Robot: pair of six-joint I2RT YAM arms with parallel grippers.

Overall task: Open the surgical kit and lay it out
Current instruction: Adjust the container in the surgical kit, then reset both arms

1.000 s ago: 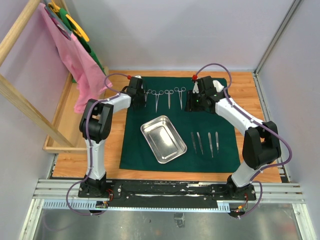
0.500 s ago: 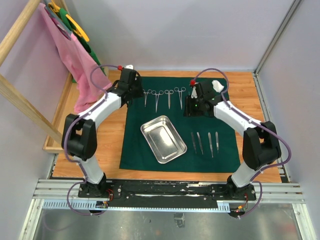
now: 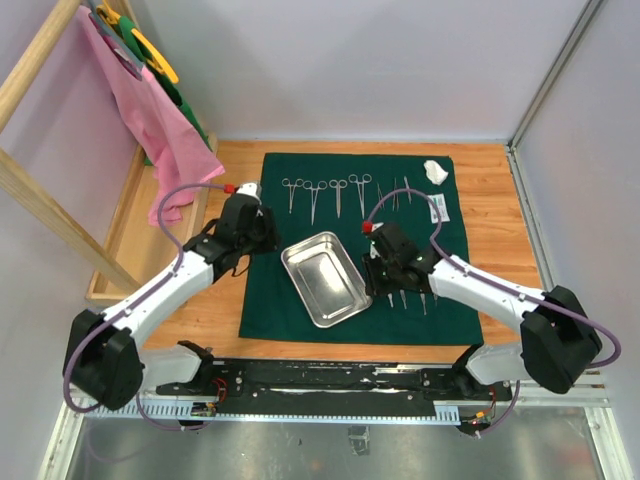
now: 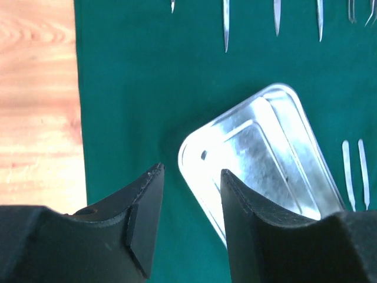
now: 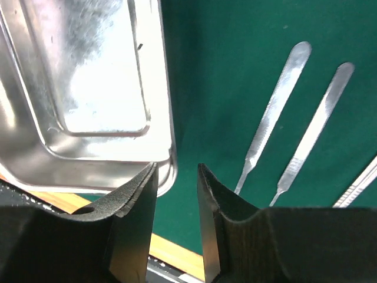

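The dark green cloth lies spread flat on the table. The shiny steel tray sits empty at its middle. Several forceps lie in a row along the far edge. A white gauze wad and a small white packet lie at the far right. Thin steel tweezers lie right of the tray. My left gripper is open and empty at the tray's left; its view shows the tray just ahead. My right gripper is open and empty beside the tray's near right corner, with thin steel handles to its right.
A wooden rack with pink and green garments stands at the far left. A wooden tray lies left of the cloth. Walls close off the back and right. The metal rail runs along the near edge.
Both arms have drawn back from the cloth's far corners toward the tray, left to its left side, right to its right side. The packet has come into view.
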